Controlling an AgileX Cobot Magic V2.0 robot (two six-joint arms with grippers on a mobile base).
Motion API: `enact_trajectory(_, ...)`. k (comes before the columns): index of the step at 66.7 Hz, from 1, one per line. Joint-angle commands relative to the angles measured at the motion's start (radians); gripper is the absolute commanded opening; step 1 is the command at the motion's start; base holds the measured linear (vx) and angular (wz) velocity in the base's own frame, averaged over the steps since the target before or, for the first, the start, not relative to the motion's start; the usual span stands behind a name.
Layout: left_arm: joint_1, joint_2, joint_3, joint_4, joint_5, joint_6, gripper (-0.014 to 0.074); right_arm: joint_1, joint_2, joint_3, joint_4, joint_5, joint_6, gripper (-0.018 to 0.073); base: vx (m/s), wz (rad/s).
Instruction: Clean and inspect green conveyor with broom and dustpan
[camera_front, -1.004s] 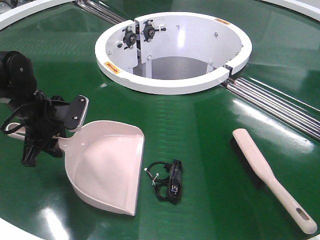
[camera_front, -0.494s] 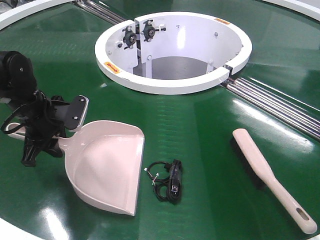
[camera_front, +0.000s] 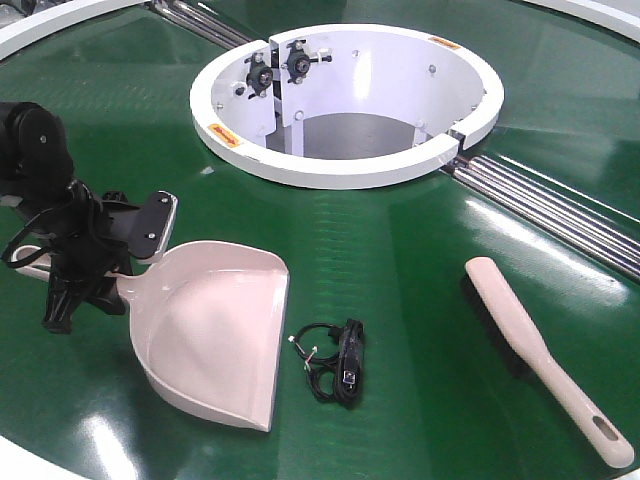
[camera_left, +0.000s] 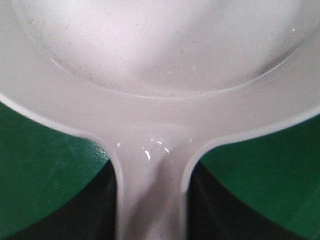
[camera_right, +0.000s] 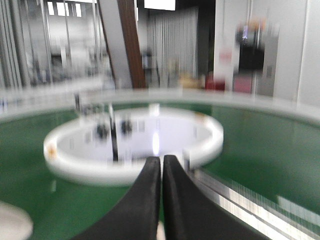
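Green conveyor (camera_front: 400, 250): glossy belt fills the frame and curves around a white ring opening (camera_front: 345, 172) at upper centre. Metal rollers (camera_front: 560, 210) run from the ring toward the right edge.

Dustpan (camera_front: 215, 335): lies flat on the belt at lower left, with its front lip toward the lower middle of the frame and its handle running up-left into the left pincer (camera_front: 105, 262).

Left pincer: closed on the dustpan handle. In the wrist view, dark fingers (camera_left: 102, 200) press against both sides of the handle, just below where it widens into the scoop. Fine specks dot the scoop floor.

Broom (camera_front: 530, 355): lies loose on the belt at lower right, well apart from the dustpan. Its bristle end points up-left and its hang hole sits near the bottom right corner.

Black cable bundle (camera_front: 340, 365): small, lies just beside the dustpan's lip, between dustpan and broom.

Right pincer (camera_right: 161, 159): tips pressed together with nothing between them, raised above the belt and facing the ring. That view is blurred.
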Motion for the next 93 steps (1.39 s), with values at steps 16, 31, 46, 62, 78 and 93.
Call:
enact_trajectory(16, -0.006, -0.044, -0.026, -0.018, -0.001, 0.0, -0.0008, -0.005, 0.271, -0.174, 0.039, 0.313, 0.019, -0.0009, 0.0, 0.0)
enact_trajectory(31, -0.006, -0.044, -0.026, -0.018, -0.001, 0.0, -0.0008, -0.005, 0.358, -0.215, -0.024, 0.397, 0.002, 0.0039, 0.0, 0.0)
enact_trajectory(46, -0.006, -0.044, -0.026, -0.018, -0.001, 0.0, -0.0008, -0.005, 0.451, -0.289, -0.026, 0.491, 0.002, 0.028, 0.0, 0.0)
enact_trajectory(62, -0.006, -0.044, -0.026, -0.018, -0.001, 0.0, -0.0008, 0.048, 0.575, -0.358, -0.032, 0.52, -0.026, 0.0501, 0.0, 0.0)
enact_trajectory(78, -0.006, -0.044, -0.026, -0.018, -0.001, 0.0, -0.0008, 0.101, 0.764, -0.467, -0.032, 0.631, -0.067, 0.0533, 0.0, 0.0)
enact_trajectory(93, -0.006, -0.044, -0.026, -0.018, -0.001, 0.0, -0.0008, 0.106, 0.945, -0.559, -0.071, 0.731, -0.053, 0.0533, 0.0, 0.0)
